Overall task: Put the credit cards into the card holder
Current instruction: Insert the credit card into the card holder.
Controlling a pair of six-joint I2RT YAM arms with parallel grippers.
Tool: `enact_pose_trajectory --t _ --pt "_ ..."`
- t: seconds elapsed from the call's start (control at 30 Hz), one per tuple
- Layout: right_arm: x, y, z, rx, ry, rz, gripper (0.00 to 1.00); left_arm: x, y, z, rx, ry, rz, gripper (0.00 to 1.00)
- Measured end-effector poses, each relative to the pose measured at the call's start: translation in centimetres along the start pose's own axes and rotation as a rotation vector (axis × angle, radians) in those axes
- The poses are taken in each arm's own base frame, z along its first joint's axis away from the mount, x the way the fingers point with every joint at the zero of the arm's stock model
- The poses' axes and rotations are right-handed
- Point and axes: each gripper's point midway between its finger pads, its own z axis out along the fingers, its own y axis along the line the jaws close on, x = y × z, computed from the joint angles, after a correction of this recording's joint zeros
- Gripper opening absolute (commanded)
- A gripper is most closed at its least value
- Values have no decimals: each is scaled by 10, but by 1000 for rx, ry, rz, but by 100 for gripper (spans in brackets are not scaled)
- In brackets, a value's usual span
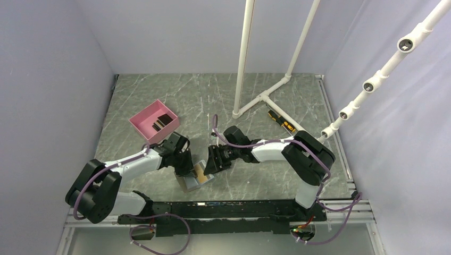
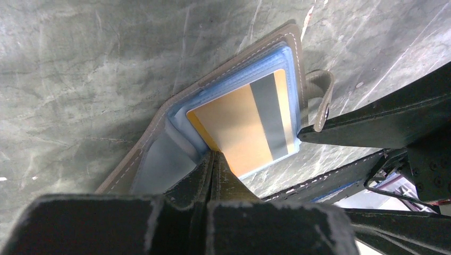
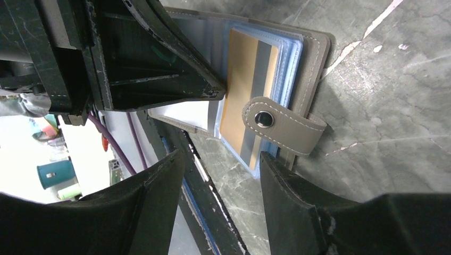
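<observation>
Orange card (image 2: 239,127) in holder (image 2: 295,53), clenched left jaws touching it, right jaws spread.

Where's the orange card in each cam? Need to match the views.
Top external: orange card low centre, lying in the open card holder.
Left wrist: orange card mid-frame, grey stripe towards its right end.
Right wrist: orange card upper centre, partly under the snap strap.
Shared landmark: the grey card holder with light blue lining, seen in all three.
</observation>
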Motion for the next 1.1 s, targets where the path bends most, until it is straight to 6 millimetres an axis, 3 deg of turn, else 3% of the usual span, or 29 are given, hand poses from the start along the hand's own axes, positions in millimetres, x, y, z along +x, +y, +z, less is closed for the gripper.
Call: enact_pose_trajectory --t 0.67,0.97,1.1 --pt "3 2 9 -5 24 24 58 3 -1 2 60 -33 -26 0" --pt "2 31 14 -114 27 46 58 3 -1 1 74 -43 -32 0" --pt "2 36 15 -133 32 47 58 7 1 -5 63 -42 -33 13"
